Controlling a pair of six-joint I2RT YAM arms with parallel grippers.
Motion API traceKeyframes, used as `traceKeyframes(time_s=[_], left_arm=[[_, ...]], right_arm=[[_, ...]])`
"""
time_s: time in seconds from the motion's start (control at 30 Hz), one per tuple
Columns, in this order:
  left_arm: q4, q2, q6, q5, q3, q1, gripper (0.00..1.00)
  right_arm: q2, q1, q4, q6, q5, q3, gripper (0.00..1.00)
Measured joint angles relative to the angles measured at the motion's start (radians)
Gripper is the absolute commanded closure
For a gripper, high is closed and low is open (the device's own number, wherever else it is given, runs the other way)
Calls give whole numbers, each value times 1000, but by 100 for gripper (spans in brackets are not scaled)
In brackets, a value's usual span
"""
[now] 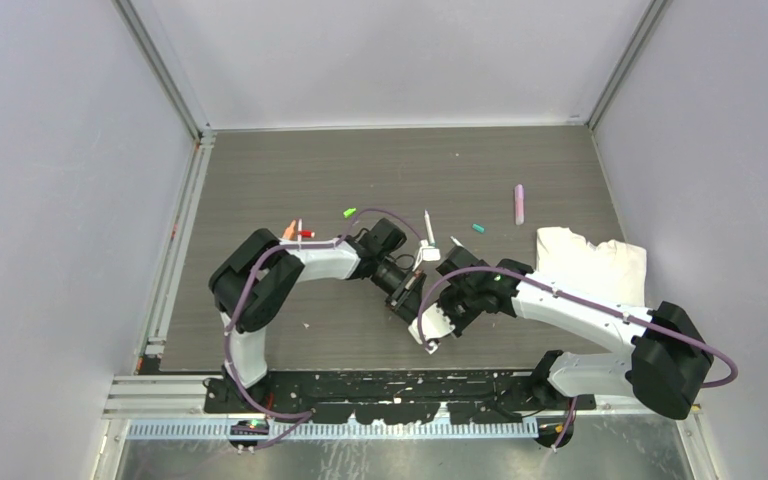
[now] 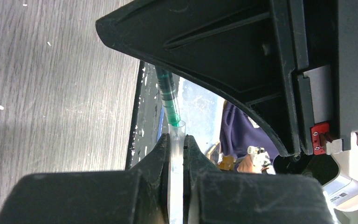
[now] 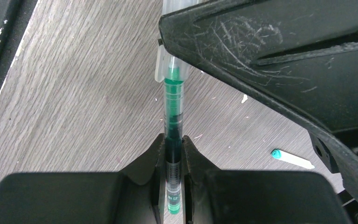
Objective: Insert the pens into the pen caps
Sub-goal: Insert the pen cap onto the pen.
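pinching green pen [image 3: 173,107], right gripper [image 3: 173,142]; tip seemingly inside cap [image 2: 177,156] in left gripper [image 2: 176,140].

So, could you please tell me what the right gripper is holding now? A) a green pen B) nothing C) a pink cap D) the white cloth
A: in the right wrist view the right gripper is shut on the green pen, whose tip meets the clear cap held by the left gripper.

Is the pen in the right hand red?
No, the pen held by the right hand has a dark green body and a green tip.
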State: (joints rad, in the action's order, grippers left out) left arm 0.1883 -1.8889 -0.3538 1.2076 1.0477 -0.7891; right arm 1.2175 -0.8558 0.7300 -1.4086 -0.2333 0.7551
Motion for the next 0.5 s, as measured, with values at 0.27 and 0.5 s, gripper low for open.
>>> traceKeyframes(time_s=[0.27,0.5], left_arm=[[15,-23,3,11,17,-5,99],[23,-31,3,14,26,-10,99]], right_arm=[[0,-2,3,0,1,-2,99],[0,-5,5,0,4,-3,99]])
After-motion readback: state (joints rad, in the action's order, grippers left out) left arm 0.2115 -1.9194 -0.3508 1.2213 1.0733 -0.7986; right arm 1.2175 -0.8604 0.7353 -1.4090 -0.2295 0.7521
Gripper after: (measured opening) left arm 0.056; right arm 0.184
